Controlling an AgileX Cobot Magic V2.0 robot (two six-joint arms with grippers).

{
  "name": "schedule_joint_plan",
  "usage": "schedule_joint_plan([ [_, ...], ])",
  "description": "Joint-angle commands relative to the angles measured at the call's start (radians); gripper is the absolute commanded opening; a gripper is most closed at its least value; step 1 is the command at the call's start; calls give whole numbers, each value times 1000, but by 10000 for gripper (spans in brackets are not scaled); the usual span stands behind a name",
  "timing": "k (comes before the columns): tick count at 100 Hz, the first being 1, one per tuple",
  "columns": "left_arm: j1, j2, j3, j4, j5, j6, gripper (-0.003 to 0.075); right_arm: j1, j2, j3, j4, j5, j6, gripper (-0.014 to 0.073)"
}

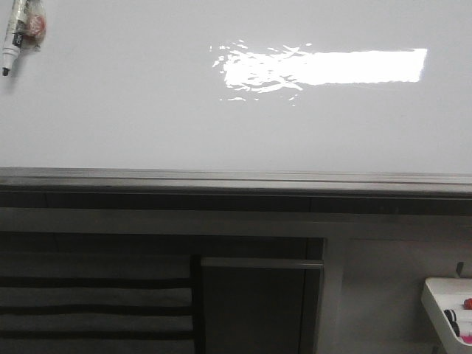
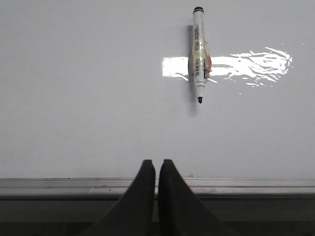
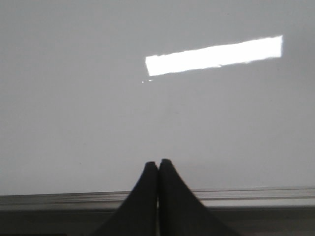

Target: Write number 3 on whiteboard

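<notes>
A: Biggest thing first?

B: The large glossy white whiteboard (image 1: 133, 110), flat, filling most of the front view, with a bright rectangular light reflection (image 1: 324, 68) on it. A grey metal rail (image 1: 236, 178) runs along its near edge. No ink mark shows on the board in any of the 3 views, so the number 3 is not on it.

A: Below the rail?

B: Dark cabinet fronts, blurry. At the lower right corner sits a small white tray (image 1: 436, 295) with a few dark and pink items in it, too small to identify.

A: The pen?

B: A white barrel marker with a black tip and a printed label (image 2: 199, 54) lies on the whiteboard, uncapped tip pointing toward the rail. In the front view it is at the far left top corner (image 1: 16, 33), well apart from the reflection. A small reddish item in clear wrap touches it.

A: Grippers?

B: Left gripper (image 2: 156, 164): 2 black fingers (image 2: 142, 196) pressed together, holding nothing, tips over the board just past the rail, marker well apart from them. Right gripper (image 3: 158, 163): same, fingers (image 3: 172, 196) closed on each other, empty, tips just past the rail.
</notes>
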Motion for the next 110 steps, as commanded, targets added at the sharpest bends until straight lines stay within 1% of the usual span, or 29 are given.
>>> schedule_joint_plan([
  [1, -7, -30, 1, 0, -81, -10, -19, -6, -22, 24, -11, -85, -6, -79],
  [81, -7, -30, 1, 5, -81, -10, -19, -6, -22, 24, -11, -85, -6, -79],
  [98, -7, -30, 1, 5, -81, -10, -19, -6, -20, 22, -16, -131, -6, -79],
  [104, -7, -30, -1, 5, -81, -10, -19, -6, -21, 13, -16, -129, -6, -79],
  [110, -7, -30, -18, -3, -83, -12, -19, -6, -20, -17, -16, -85, -6, -79],
])
